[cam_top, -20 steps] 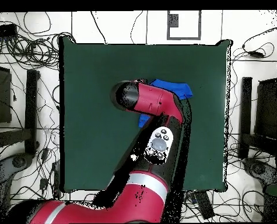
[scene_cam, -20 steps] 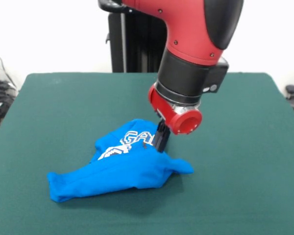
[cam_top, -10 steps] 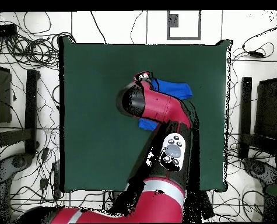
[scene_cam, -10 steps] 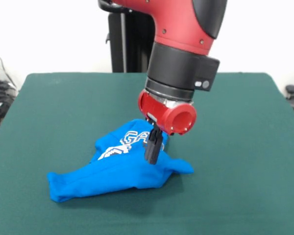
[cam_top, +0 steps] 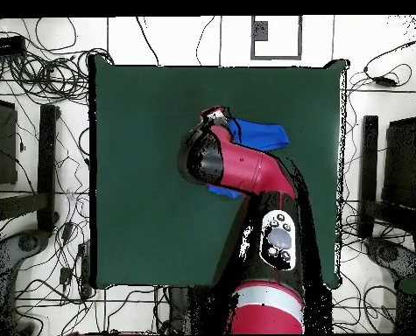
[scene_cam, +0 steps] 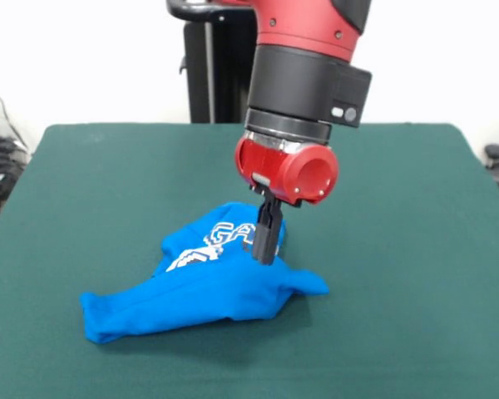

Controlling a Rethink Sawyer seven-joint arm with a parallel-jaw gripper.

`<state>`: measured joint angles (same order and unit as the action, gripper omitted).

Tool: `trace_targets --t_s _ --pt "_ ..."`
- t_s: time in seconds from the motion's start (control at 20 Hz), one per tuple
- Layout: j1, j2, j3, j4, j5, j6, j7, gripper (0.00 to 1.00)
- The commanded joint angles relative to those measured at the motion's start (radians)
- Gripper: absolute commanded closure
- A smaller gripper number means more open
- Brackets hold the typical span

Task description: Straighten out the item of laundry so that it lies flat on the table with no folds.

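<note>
Above the bunched laundry's [scene_cam: 208, 283] right end hangs the gripper [scene_cam: 266, 246], seemingly closed and empty, garment stretching leftward.

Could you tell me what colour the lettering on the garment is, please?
White, on the bright blue garment; the front view shows it best.

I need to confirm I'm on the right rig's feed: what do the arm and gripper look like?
The arm is glossy red with black sections: a wide black collar above a red wrist that ends in a round red cap. The gripper is small, slim and black, hanging under the wrist. From overhead, a grey round button panel sits on the arm's black link. No loose cables show on it.
</note>
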<state>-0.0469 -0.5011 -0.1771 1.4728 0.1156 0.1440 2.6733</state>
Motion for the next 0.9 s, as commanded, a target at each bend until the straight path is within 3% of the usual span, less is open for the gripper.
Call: trace_targets --t_s 0.05,0.9 --pt "-0.004 -0.033 0.174 0.177 -0.07 -0.032 0.019 1.0" --pt "0.042 -0.006 0.112 0.22 -0.056 -0.092 0.102 1.0"
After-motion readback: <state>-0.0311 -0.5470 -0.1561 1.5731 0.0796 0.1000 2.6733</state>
